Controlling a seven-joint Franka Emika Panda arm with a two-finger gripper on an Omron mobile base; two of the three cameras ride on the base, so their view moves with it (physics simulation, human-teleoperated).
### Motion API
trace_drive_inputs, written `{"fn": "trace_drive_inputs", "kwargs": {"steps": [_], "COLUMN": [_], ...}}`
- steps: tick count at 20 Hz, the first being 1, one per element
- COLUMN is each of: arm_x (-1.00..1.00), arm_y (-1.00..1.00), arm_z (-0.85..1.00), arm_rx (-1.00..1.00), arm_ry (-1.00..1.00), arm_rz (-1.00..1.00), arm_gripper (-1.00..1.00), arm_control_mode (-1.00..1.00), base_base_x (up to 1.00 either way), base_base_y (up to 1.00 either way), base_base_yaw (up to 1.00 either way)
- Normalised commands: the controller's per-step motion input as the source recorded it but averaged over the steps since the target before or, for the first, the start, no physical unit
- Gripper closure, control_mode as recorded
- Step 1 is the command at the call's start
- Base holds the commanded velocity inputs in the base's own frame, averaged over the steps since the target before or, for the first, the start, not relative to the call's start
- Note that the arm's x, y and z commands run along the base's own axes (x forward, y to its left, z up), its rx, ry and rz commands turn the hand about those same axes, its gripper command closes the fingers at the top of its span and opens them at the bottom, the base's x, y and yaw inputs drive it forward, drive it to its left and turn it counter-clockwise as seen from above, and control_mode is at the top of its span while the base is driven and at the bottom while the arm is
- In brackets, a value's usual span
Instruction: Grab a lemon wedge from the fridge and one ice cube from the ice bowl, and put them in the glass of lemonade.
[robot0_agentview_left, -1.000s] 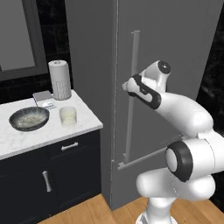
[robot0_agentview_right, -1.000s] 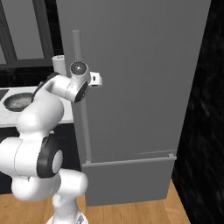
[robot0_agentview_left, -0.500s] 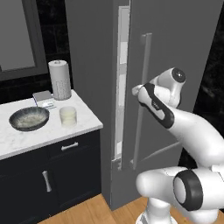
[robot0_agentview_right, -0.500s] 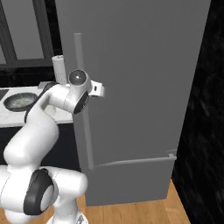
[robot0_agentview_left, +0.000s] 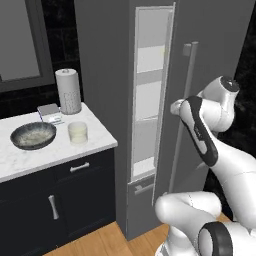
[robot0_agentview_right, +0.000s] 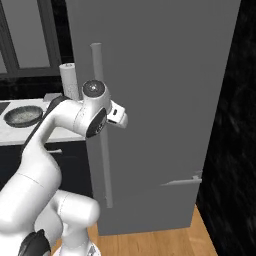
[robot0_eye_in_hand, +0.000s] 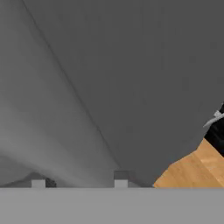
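- The fridge (robot0_agentview_left: 150, 100) door stands partly open, a narrow slice of white shelves showing past its edge.
- The gripper (robot0_agentview_left: 178, 107) sits at the long bar handle (robot0_agentview_left: 181, 125); I cannot tell whether the fingers are spread or pinching the bar.
- A tiny yellow speck on an upper shelf may be the lemon wedge (robot0_agentview_left: 163, 51); too small to be sure.
- The ice bowl (robot0_agentview_left: 33, 135) and the glass of lemonade (robot0_agentview_left: 77, 132) wait on the marble desk (robot0_agentview_left: 55, 154), near each other, beside a paper towel roll (robot0_agentview_left: 67, 91).
- To do this well, I would swing the door along its hinge arc, wide enough for the arm to reach the shelves.
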Motion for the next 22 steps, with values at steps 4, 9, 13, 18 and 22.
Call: {"fn": "trace_drive_inputs", "kwargs": {"steps": [4, 9, 13, 18, 22], "arm_x": [-0.54, -0.70, -1.00, -0.90, -0.09], "arm_y": [-1.00, -0.83, -0.21, -0.02, 0.01], "arm_z": [0.04, -0.11, -0.09, 0.25, 0.67], "arm_rx": [0.10, 0.07, 0.04, 0.00, -0.08], "arm_ry": [-0.03, -0.31, -0.28, -0.07, 0.10], "arm_rz": [-0.30, -0.23, -0.16, -0.14, -0.18], "arm_gripper": [1.00, 1.00, 1.00, 1.00, -1.00], "arm_control_mode": [-1.00, -1.00, -1.00, -1.00, -1.00], "base_base_x": [0.00, 0.00, 0.00, 0.00, 0.00], "base_base_y": [0.00, 0.00, 0.00, 0.00, 0.00], "base_base_yaw": [0.00, 0.00, 0.00, 0.00, 0.00]}}
